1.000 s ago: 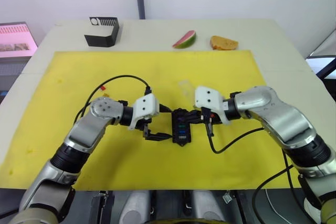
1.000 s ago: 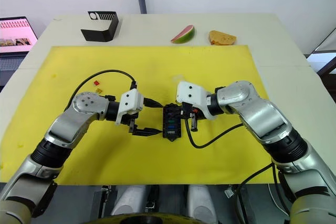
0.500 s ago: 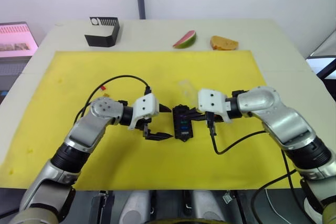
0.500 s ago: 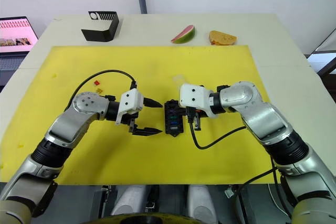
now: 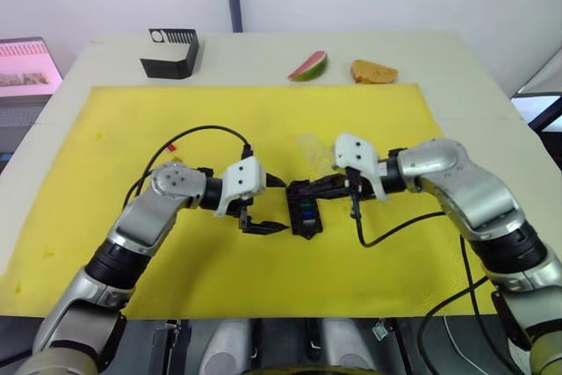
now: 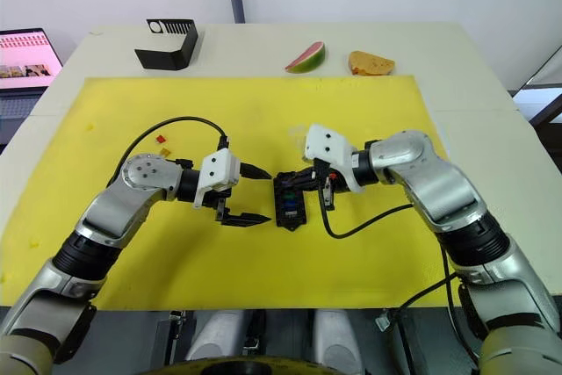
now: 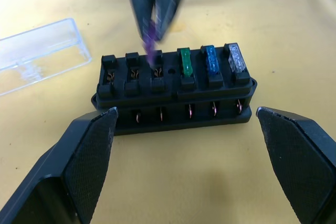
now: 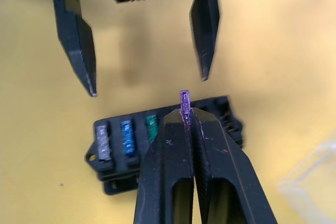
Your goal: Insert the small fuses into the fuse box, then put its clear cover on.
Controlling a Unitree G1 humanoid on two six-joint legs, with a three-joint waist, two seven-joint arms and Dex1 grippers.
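The fuse box (image 7: 173, 98), a small black slotted block, lies on the yellow mat (image 5: 123, 120). Green (image 7: 185, 62), blue (image 7: 210, 59) and whitish (image 7: 236, 59) small fuses stand in its slots. My right gripper (image 8: 190, 116) is shut on a violet fuse (image 8: 185, 102), held just above an empty slot beside the green one. Just left of the box, my left gripper (image 5: 277, 205) is open, with a finger off each end of the box. The clear cover (image 7: 39, 53) lies flat on the mat just beyond the box. A red fuse (image 6: 162, 139) and an amber fuse (image 6: 166, 153) lie loose at the left.
On the table beyond the mat are a black angular holder (image 5: 171, 52), a watermelon slice (image 5: 309, 66) and a piece of bread (image 5: 374, 71). A laptop screen (image 5: 26, 66) is at the far left. Black cables loop over the mat from both wrists.
My right gripper shifted only slightly over the box with the violet fuse. The left arm stayed still.
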